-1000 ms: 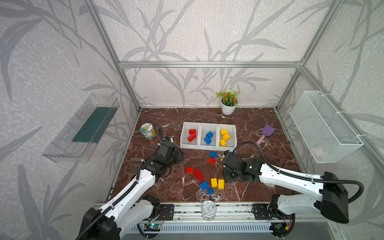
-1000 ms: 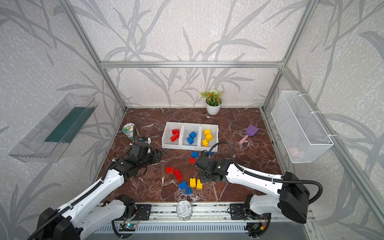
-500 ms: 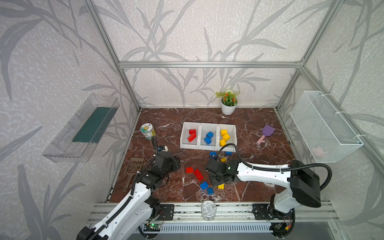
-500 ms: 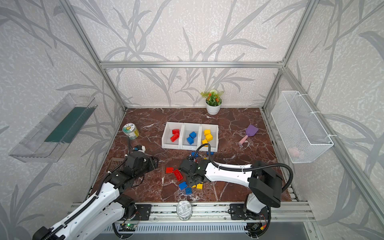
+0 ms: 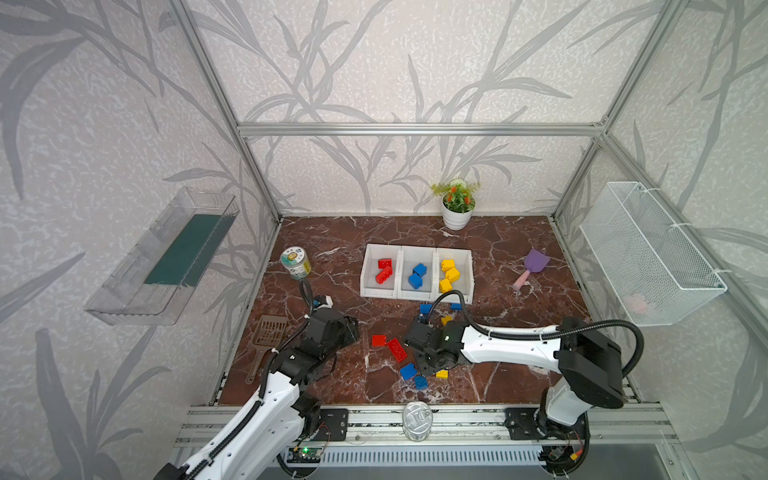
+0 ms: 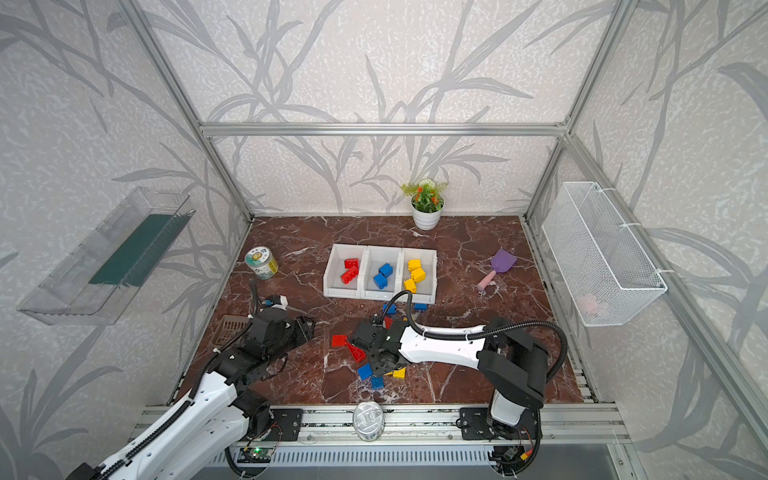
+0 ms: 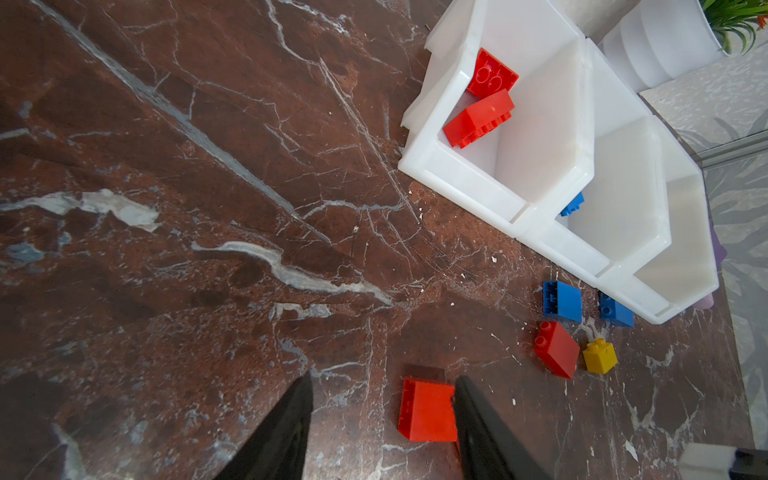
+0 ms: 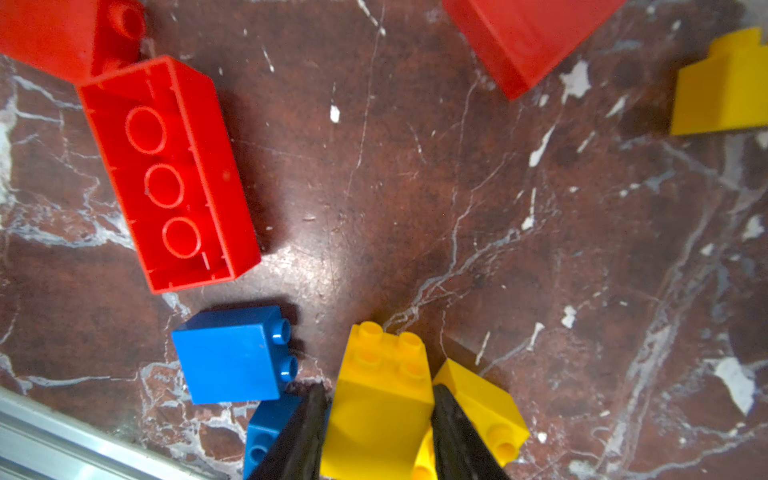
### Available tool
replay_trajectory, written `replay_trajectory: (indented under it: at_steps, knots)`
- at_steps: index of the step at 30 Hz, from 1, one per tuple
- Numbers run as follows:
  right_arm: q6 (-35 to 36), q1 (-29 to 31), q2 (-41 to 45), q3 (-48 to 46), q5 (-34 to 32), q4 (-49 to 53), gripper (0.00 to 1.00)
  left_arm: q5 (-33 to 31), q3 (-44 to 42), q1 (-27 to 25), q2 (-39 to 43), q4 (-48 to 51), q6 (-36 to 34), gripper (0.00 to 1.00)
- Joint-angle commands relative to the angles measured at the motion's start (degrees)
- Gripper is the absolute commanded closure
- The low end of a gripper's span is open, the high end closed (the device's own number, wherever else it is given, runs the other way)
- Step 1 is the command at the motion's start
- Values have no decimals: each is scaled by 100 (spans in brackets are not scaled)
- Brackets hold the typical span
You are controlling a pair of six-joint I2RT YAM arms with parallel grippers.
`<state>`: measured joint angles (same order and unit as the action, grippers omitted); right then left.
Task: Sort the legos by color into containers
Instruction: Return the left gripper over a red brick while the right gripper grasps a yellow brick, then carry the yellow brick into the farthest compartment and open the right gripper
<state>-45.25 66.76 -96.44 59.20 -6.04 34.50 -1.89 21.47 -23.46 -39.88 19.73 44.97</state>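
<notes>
Firstly, the left gripper (image 7: 382,379) was found released: fingers spread above the table (image 7: 208,249), with a red brick (image 7: 428,409) lying just beside one finger, unclasped. It was judged idle for this step and best kept back from the middle.

Loose legos (image 5: 397,350) lay scattered on the table in front of the containers (image 5: 417,294). In both top views the bins already held red, blue and yellow pieces, in that order.

The right gripper (image 8: 379,388) was down among the nearest cluster, clenched on a yellow brick (image 8: 380,415) — a finger against each flank, studs pointing away from the wrist. Whether the brick had left the table could not be told.

Two neighbours were noted. A second yellow brick (image 8: 478,399) touched the held one on one side. A blue brick (image 8: 266,432) sat just beside the other finger, partly hidden by it.

Recommendation: raise the load straight up and slowly, so neither neighbour is dragged along. Then carry it over the low front of the yellow bin (image 5: 466,274) and let go only once above its floor.

Risk — the flanks are smooth plastic, so a quick swing could let the brick pivot or slip.
</notes>
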Motion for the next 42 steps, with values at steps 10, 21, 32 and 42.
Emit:
replay_trajectory:
  at_steps: [10,21,32,42]
  knots:
    - [177,-2,-2,497,-353,405,69,-188,-39,23,40,100,74,43]
    - [2258,-1931,345,1784,-793,514,69,-33,-20,22,66,74,108,43]
    - [2646,-3438,-623,2422,-594,356,69,123,-143,23,379,214,194,43]
    - [2618,-3644,-903,2577,-549,276,50,290,-185,12,450,231,163,43]
